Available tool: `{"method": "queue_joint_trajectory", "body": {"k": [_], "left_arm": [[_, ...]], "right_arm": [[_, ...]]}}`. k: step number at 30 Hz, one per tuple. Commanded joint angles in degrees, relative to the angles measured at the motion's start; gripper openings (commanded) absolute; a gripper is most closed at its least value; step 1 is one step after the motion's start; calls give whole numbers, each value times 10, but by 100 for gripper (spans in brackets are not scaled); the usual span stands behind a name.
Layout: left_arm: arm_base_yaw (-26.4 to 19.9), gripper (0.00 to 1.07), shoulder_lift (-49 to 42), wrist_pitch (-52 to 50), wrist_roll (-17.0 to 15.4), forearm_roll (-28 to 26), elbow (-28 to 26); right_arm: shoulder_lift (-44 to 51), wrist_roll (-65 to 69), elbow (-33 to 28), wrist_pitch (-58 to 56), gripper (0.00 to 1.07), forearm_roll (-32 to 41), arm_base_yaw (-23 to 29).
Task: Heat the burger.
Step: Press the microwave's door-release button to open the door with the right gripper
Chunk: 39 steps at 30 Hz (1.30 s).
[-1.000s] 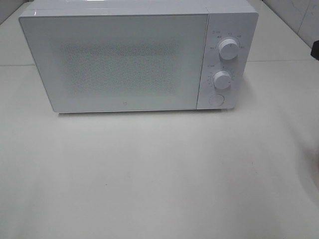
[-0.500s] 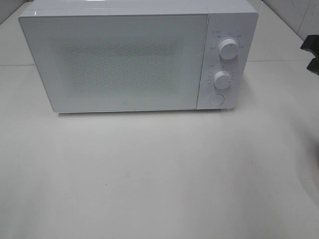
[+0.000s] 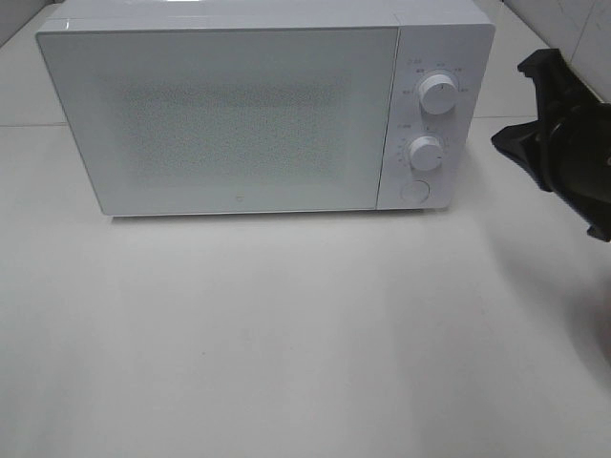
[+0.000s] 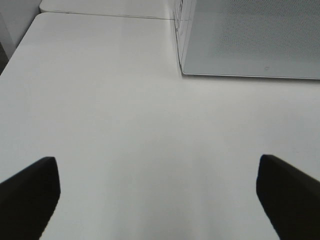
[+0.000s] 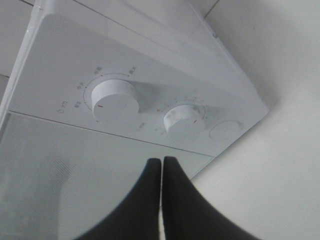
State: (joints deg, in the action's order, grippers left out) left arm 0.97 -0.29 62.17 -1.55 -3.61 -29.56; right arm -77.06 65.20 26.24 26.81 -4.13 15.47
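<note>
Sitting in the middle of the white bench (image 3: pixel 286 334) is a big white microwave (image 3: pixel 239 19) with its door (image 3: pixel 229 119) shut. The burger does not show in any view, so I cannot tell where it is or how far it is from either gripper. The door's dotted window is too cloudy to see through. The left gripper (image 4: pixel 157 197) hangs over the bench, near the microwave's front corner, with its fingers spread wide and nothing between them. The right gripper (image 5: pixel 161 162) is closed tight on nothing. It points at the microwave's front, close to the big knob (image 5: pixel 115 99), the small knob (image 5: pixel 183 119) and the round button (image 5: pixel 226 130). In the high view the right arm (image 3: pixel 568 143) is cut off by the picture's edge.
</note>
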Motion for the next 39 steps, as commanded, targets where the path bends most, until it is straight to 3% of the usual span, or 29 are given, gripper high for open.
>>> {"method": "queue_joint_trajectory", "body": {"k": [1,14,26,39], "left_arm": [[1,100,-9,-9,4,-5,-1],[1,100,-9,-9,4,-5,-1],[1,100,-9,-9,4,-5,-1],[1,100,-9,-9,4,-5,-1]], "right_arm": [[-17,21,-11,52,0,33,15],[-163,82,-17,187,0,182,107],[-243,121,-10,254,0,214,107],[-324,145,62,269,0,222,105]]}}
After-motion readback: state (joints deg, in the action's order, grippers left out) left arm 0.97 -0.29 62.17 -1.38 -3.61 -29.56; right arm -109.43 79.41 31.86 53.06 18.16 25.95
